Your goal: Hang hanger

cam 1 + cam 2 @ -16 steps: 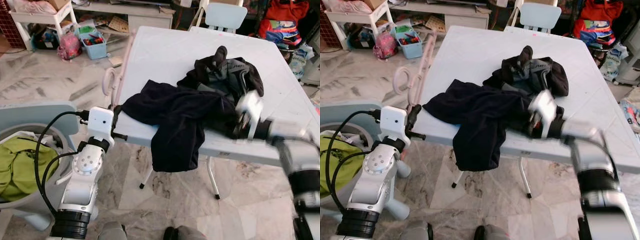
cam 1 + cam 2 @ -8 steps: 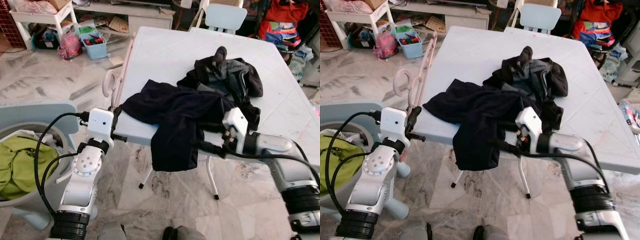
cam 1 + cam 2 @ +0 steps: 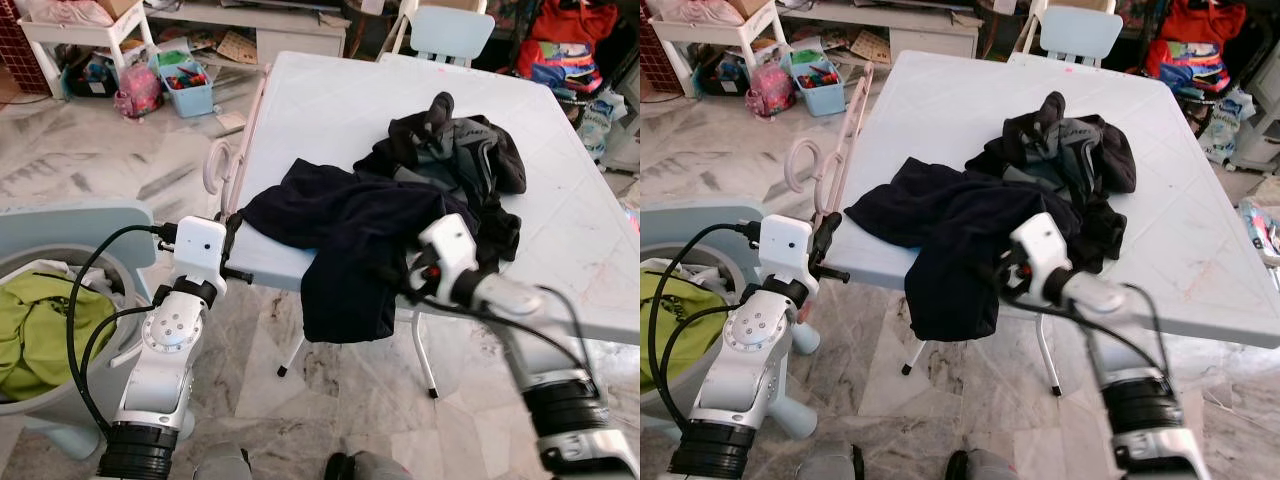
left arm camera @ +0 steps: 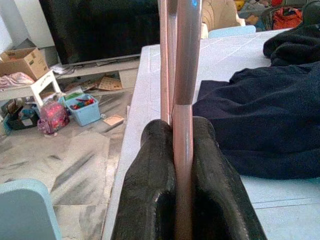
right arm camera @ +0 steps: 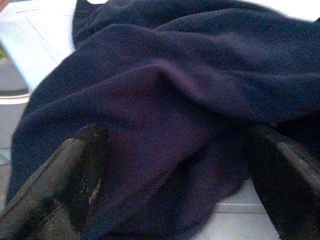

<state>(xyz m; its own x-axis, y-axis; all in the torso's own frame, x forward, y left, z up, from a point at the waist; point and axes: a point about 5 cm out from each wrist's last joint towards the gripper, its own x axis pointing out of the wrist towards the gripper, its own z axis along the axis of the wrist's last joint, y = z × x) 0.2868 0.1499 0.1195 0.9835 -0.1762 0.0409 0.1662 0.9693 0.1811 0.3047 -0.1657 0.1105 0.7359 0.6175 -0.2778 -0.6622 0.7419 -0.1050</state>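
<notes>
A pink hanger (image 3: 232, 148) lies along the left edge of the white table (image 3: 330, 100). My left gripper (image 4: 182, 150) is shut on the hanger's rod near the table's front left corner. A navy garment (image 3: 350, 230) sprawls on the table and hangs over its front edge. Behind it lies a black and grey garment (image 3: 460, 150). My right gripper (image 5: 170, 200) is at the front edge, pushed up against the hanging navy cloth. It is open, with one finger (image 5: 65, 190) far from the other and the cloth bulging between them.
A pale blue laundry basket (image 3: 90, 220) with green clothes (image 3: 35, 330) stands at my left. A light blue chair (image 3: 452, 30) is at the table's far end. Toy bins (image 3: 185, 85) and a white shelf are at the back left, and bright bags (image 3: 565, 50) at the back right.
My right arm came off the table top, dropped in front of the edge and moved left into the hanging navy garment. The left gripper stayed on the hanger.
</notes>
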